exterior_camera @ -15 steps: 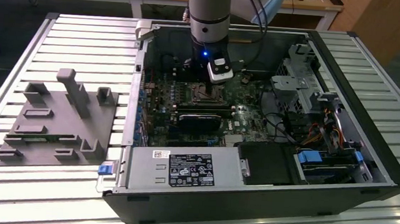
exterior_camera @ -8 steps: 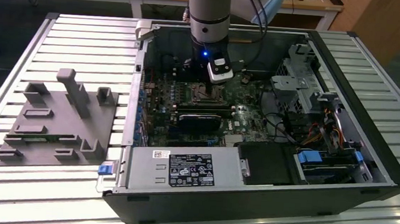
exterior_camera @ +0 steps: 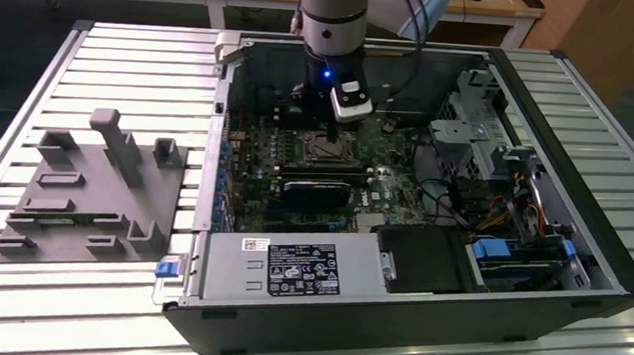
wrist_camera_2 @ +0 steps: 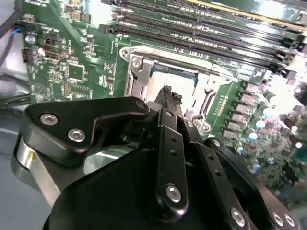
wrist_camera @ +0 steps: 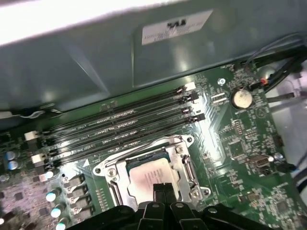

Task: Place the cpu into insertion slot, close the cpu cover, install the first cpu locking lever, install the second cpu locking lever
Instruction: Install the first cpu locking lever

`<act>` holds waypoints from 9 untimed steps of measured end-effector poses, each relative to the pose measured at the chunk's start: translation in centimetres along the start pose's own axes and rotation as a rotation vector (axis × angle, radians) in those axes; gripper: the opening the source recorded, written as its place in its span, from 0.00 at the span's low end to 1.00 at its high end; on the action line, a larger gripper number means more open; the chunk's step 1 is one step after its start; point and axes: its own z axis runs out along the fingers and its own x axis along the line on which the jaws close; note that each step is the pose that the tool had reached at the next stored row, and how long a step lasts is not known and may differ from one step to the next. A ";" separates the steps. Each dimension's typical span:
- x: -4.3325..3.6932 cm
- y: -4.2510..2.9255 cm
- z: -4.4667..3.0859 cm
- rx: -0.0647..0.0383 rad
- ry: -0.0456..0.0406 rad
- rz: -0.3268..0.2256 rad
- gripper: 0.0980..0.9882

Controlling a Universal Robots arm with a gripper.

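Observation:
The green motherboard [exterior_camera: 296, 155] lies inside an open computer case. The insertion slot [wrist_camera: 108, 172] is ringed by silvery metal, and the cpu [wrist_camera: 148, 175] sits in it with its pale metal top showing. The cpu cover [wrist_camera: 184, 165] lies flat around the chip as a silvery frame. My gripper [wrist_camera: 160, 189] hangs just over the near edge of the chip, its black fingers pressed together with nothing between them. In the second wrist view the fingertips [wrist_camera_2: 167, 92] stand right above the cover [wrist_camera_2: 136, 72]. In the exterior view my gripper [exterior_camera: 329, 136] is directly above the slot [exterior_camera: 328, 151].
Long black memory slots [wrist_camera: 120, 124] run beside the socket, with a coin battery [wrist_camera: 241, 98] further off. The case walls [exterior_camera: 544, 126], a drive cage [exterior_camera: 466, 129], cables [exterior_camera: 515, 216] and the power supply [exterior_camera: 288, 268] enclose the board. A grey fixture [exterior_camera: 93, 187] stands on the slatted table.

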 end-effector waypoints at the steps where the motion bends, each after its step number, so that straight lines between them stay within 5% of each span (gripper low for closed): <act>1: -0.03 0.02 -0.29 0.000 0.0000 0.000 0.01; 9: -0.16 0.10 -1.46 0.000 0.0000 0.000 0.01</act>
